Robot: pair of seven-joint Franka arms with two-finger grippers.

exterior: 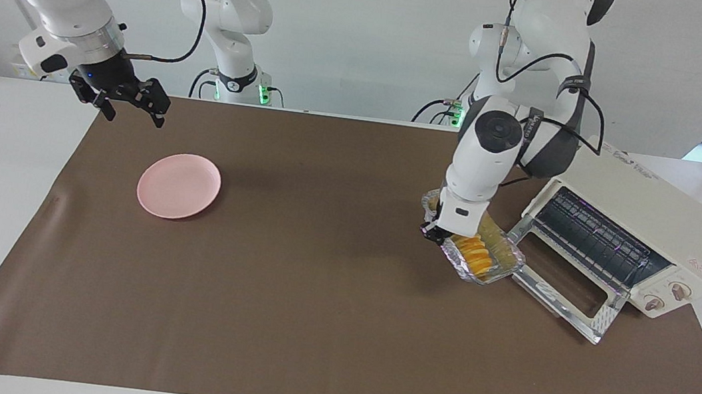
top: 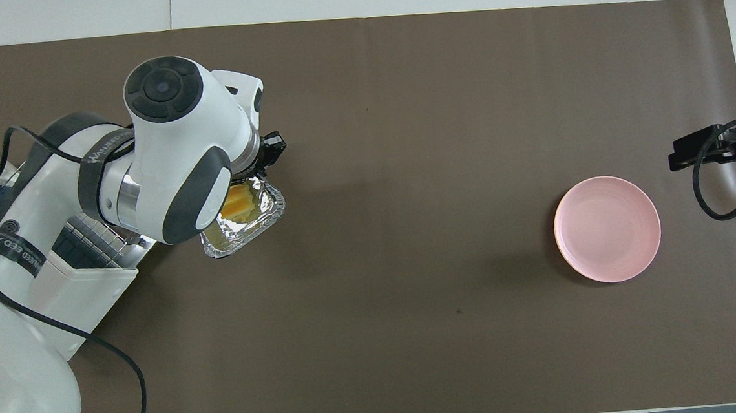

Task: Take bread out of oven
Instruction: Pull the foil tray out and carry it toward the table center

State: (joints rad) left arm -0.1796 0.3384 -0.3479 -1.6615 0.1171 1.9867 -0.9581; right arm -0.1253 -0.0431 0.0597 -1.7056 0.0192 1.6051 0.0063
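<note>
The right gripper (exterior: 129, 108) is waiting with its fingers spread, hovering over the middle of the mat's edge at the right arm's end, with the pink plate (exterior: 179, 185) lying farther in on the brown mat (exterior: 308, 326). At the left arm's end, the oven (exterior: 637, 242) is sitting near the mat's edge with its glass door (exterior: 569, 304) hanging open. The left gripper (exterior: 432, 232) is pinching the rim of the foil tray (exterior: 503, 269), fingers pressed together; the bread (exterior: 475, 252) is lying in that tray, out of the oven, just beside the door
</note>
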